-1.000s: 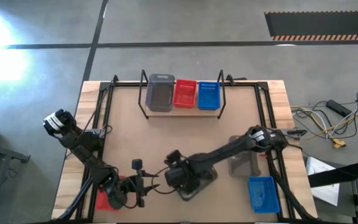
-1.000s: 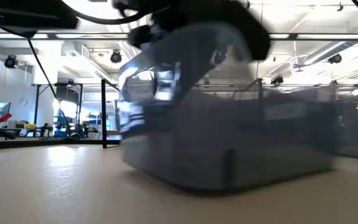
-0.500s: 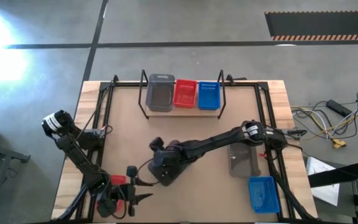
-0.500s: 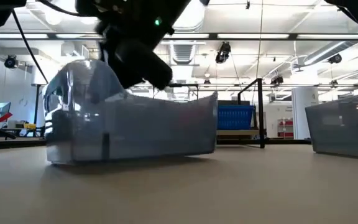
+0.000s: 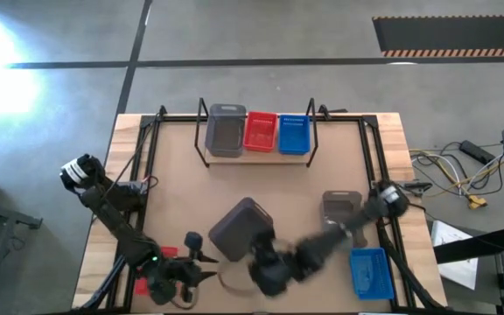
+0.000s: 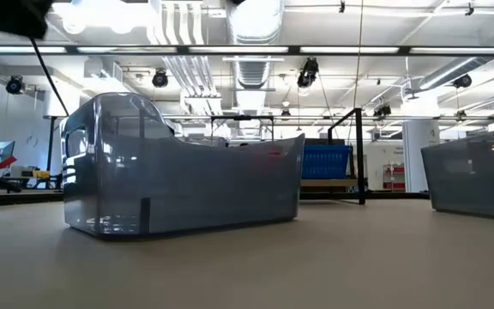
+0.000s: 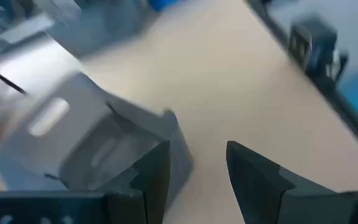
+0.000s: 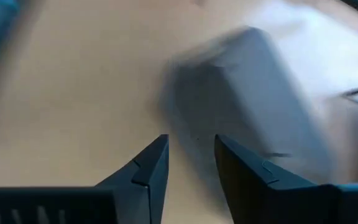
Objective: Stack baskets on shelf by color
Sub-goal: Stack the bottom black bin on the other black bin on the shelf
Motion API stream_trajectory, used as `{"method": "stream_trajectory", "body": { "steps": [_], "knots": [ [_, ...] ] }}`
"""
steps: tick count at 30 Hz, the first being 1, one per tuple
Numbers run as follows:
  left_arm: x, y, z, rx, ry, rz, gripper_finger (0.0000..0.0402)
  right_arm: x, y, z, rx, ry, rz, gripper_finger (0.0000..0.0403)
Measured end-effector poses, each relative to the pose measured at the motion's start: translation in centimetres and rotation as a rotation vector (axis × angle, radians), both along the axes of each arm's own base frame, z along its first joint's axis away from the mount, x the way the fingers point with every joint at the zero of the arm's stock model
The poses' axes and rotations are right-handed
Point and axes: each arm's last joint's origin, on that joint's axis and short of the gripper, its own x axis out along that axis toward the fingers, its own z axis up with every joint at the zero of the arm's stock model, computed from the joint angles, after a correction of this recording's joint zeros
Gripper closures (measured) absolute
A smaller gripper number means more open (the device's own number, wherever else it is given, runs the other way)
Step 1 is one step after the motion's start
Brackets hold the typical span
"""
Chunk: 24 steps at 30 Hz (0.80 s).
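The shelf [image 5: 257,158] stands at the table's far edge with a grey [image 5: 226,131], a red [image 5: 261,131] and a blue basket [image 5: 294,134] side by side on its plank. A loose grey basket [image 5: 241,229] [image 6: 183,184] stands on the table's middle, turned askew. My right gripper [image 5: 258,264] [image 8: 191,155] is open just on its near side, pointing at it without touching. At the near left, my left gripper [image 5: 198,262] [image 7: 194,180] is open over the table, above a red basket [image 5: 150,282], with the grey basket [image 7: 98,143] ahead of it.
A second grey basket [image 5: 341,210] [image 6: 478,176] sits right of the middle, and a blue basket [image 5: 368,269] lies at the near right corner. A black rail frame [image 5: 370,149] runs around the tabletop. Bare table lies between the shelf and the loose grey basket.
My right gripper has carried the grey basket toward the table's left and far side, set it down in the middle, opened and let go. It has then drawn back toward the near edge. The basket, tilted and raised a second ago, now stands still on the table.
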Motion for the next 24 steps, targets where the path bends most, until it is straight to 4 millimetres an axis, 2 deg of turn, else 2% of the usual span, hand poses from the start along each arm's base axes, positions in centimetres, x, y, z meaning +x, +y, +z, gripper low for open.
{"method": "stream_trajectory", "body": {
  "steps": [5,8,10,13,16,24],
  "knots": [
    [2.5,2.2,1.2,0.012,0.281,-0.068,0.026,-4.4,7.3,-3.8,-0.021,-0.163,-0.031,0.0282],
    [3.7,3.7,1.2,0.048,0.396,-0.081,0.026,-7.0,10.2,-6.1,-0.061,-0.299,-0.072,0.0282],
    [4.4,4.4,1.4,0.056,0.425,-0.099,0.026,-8.5,11.4,-7.3,-0.091,-0.392,-0.11,0.0282],
    [5.3,5.1,1.2,0.09,0.442,-0.147,0.026,-10.3,12.2,-8.9,-0.182,-0.497,-0.157,0.0282],
    [5.9,5.5,0.7,0.116,0.458,-0.164,0.026,-11.0,12.2,-9.5,-0.25,-0.557,-0.189,0.0282],
    [7.2,5.6,-1.8,0.142,0.5,-0.137,0.026,-10.0,11.2,-9.4,-0.265,-0.584,-0.243,0.0282]
  ]
}}
